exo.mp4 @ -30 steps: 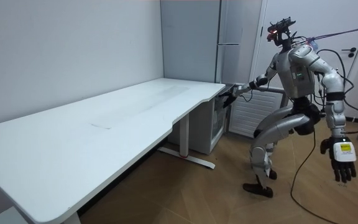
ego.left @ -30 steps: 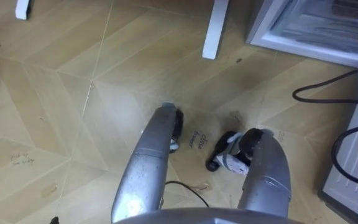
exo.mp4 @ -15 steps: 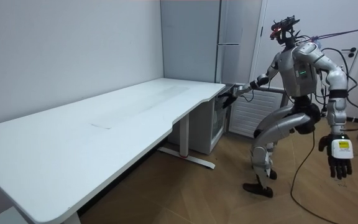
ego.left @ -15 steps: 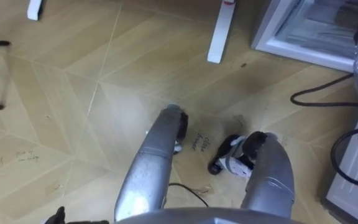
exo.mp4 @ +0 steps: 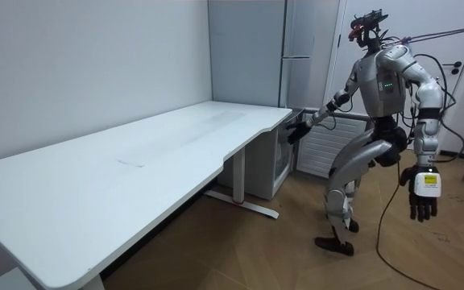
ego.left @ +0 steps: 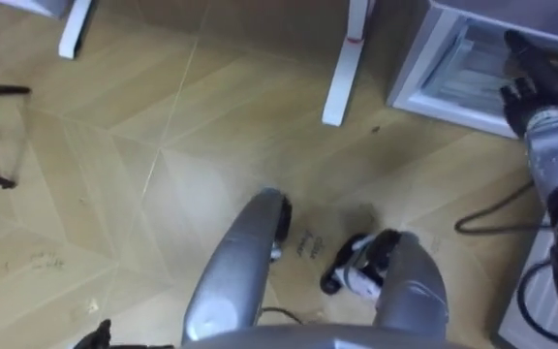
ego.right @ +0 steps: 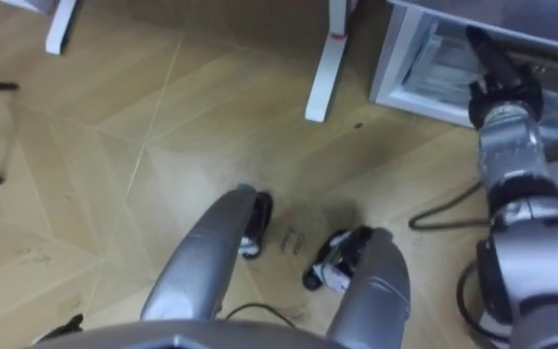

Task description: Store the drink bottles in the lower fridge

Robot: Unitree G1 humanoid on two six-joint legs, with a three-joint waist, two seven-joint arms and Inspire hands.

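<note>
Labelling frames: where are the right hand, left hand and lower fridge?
right hand (ego.left: 536, 92): left eye view, hand's back.
left hand (exo.mp4: 422, 192): room view, hand's back.
lower fridge (ego.left: 468, 58): left eye view, open interior.

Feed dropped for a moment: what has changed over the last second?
The left hand, hanging open, has swung in towards the robot's legs, and the torso has straightened a little. The eye views have shifted, so the right hand now shows at the open fridge; by the room view it has stayed there. Nothing was taken or let go.
</note>
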